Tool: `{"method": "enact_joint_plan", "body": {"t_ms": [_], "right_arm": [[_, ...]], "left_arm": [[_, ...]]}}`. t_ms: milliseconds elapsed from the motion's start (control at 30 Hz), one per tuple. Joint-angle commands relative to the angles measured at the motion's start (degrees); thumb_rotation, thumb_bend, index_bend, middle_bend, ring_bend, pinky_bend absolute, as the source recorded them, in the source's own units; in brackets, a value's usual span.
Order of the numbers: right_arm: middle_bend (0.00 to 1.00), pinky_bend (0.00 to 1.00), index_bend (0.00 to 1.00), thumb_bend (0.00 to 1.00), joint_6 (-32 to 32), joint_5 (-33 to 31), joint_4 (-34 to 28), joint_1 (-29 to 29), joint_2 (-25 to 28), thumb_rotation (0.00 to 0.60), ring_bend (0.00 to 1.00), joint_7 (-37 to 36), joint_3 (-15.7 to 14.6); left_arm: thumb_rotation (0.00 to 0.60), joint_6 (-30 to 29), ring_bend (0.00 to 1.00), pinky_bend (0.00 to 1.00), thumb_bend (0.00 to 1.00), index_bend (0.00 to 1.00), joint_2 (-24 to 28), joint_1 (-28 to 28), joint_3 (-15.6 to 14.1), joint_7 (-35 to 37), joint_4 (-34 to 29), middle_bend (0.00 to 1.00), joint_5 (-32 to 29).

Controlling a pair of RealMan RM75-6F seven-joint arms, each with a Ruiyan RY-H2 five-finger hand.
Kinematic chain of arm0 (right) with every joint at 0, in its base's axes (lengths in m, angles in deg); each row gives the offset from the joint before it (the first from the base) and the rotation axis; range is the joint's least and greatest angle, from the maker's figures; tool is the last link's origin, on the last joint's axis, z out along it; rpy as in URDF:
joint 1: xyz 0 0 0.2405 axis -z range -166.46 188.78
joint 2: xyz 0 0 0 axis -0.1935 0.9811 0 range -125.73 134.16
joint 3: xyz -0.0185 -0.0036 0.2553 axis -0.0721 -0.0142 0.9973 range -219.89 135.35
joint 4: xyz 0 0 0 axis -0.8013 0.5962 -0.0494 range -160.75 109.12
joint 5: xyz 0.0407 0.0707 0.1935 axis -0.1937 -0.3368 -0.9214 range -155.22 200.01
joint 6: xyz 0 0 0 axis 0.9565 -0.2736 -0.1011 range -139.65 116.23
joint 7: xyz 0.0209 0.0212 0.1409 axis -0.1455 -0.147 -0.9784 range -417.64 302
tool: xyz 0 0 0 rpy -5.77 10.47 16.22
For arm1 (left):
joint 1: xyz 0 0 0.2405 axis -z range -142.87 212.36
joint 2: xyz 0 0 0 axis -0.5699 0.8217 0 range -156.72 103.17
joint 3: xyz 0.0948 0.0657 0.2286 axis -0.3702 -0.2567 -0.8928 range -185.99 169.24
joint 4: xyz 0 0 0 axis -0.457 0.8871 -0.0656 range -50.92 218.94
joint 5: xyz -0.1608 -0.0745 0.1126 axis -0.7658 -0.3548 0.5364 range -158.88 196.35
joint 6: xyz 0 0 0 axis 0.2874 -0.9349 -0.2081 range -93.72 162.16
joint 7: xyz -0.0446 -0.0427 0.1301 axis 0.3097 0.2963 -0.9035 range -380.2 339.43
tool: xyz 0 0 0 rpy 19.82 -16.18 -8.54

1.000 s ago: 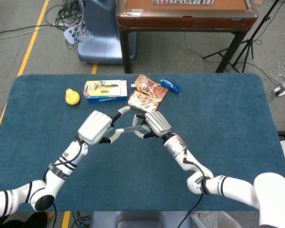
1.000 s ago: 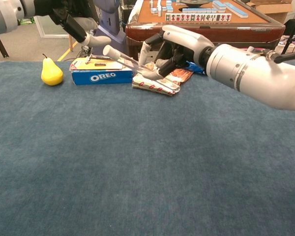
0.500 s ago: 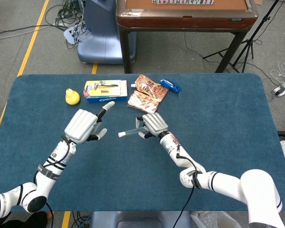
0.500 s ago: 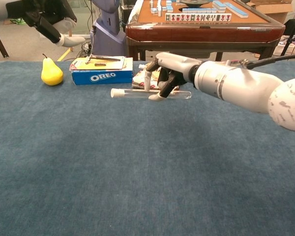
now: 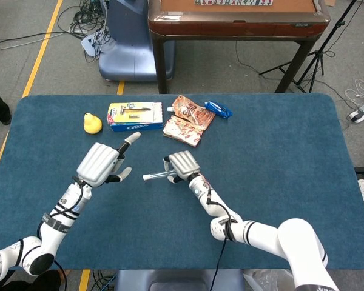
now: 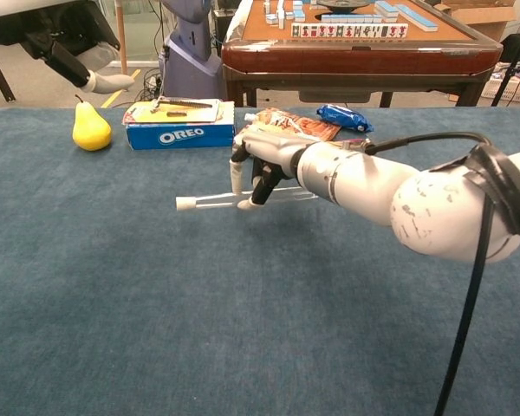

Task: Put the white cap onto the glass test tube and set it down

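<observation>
- Glass test tube [image 6: 243, 199], clear and slender, horizontal, white cap [image 6: 185, 204] already on the end pointing away from the right hand [image 6: 264, 160].
- Pinched in that hand's fingers, low over the fuzzy blue table [image 6: 156, 303]; contact with cloth unclear.
- Remaining, by judgement: lowering fully and letting go.
- Left hand [image 5: 103, 162] off to the tube's capped side, holding nothing, fingers spread.

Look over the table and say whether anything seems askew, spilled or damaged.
Nothing stands out. The clear glass test tube with its white cap is intact, held level in the right hand. The yellow pear and blue Oreo box sit tidy.
</observation>
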Motion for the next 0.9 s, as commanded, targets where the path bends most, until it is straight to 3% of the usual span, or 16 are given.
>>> {"method": "enact_joint_plan", "body": {"t_ms": [33,167,400,533,700,900], "right_arm": [[1.00,1.00,0.93,0.48,0.44,-0.38,1.67,-0.20,-1.39,0.600,1.00,-0.08,0.12],[1.00,1.00,0.86,0.39,1.28,-1.17,3.35,-0.33,-2.55,0.600,1.00,0.48,0.10],[1.00,1.00,0.50,0.17,2.01,-2.58,3.62,-0.39,-2.71,0.600,1.00,2.08,0.41],[1.00,1.00,0.34,0.04,2.38,-3.95,2.46,-0.22,-1.93,0.600,1.00,3.30,0.55],[1.00,1.00,0.27,0.00,0.60,-4.05,-0.47,0.61,-0.03,0.600,1.00,4.14,0.75],[1.00,1.00,0.27,0.01,-7.05,-1.60,-13.04,5.38,10.27,0.600,1.00,6.78,-0.14]], "left_arm": [[0.600,0.18,0.92,1.00,0.30,0.06,0.04,-0.17,-0.17,0.23,0.13,0.85,0.23],[0.600,0.13,0.92,1.00,0.30,0.06,-0.16,-0.49,-0.25,1.32,0.50,0.85,0.85],[0.600,0.22,0.92,1.00,0.30,0.06,-0.30,-0.75,-0.22,2.12,1.43,0.85,1.56],[0.600,-0.32,0.92,1.00,0.30,0.06,-0.71,-1.03,-0.03,2.89,2.07,0.85,2.15],[0.600,-1.00,0.92,1.00,0.30,0.06,-0.65,-1.80,-0.10,3.31,2.76,0.85,2.21],[0.600,-1.85,0.84,1.00,0.30,0.06,1.83,-4.37,-0.61,3.57,3.73,0.78,-0.18]]}}
